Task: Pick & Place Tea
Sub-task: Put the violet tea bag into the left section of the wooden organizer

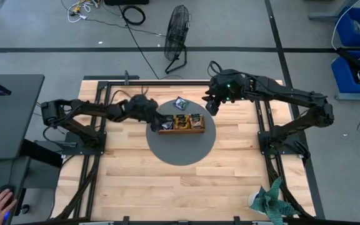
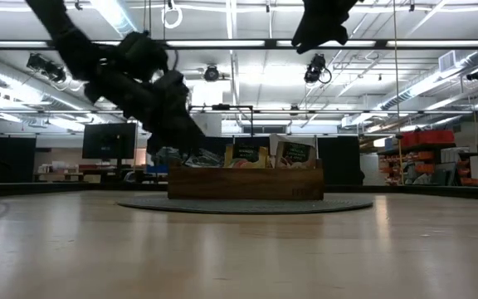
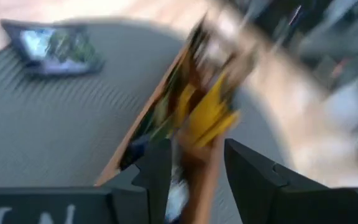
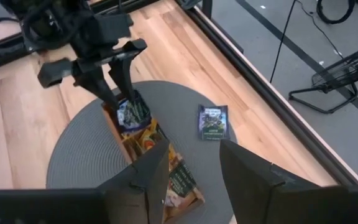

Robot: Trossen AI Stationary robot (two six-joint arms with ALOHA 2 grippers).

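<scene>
On the round grey mat (image 1: 180, 150) in the middle of the table (image 1: 167, 194), the left hand (image 4: 118, 84) reaches down into the near end of the wooden tray (image 1: 181, 129), its fingers apart around a blue-green tea bag (image 4: 132, 112) standing in the tray. More tea bags (image 1: 188, 120) fill the tray beside it. One loose tea bag (image 1: 180, 104) lies flat on the mat, beyond the tray. The right hand (image 1: 212, 105) hovers above the mat's far edge, fingers apart and empty.
</scene>
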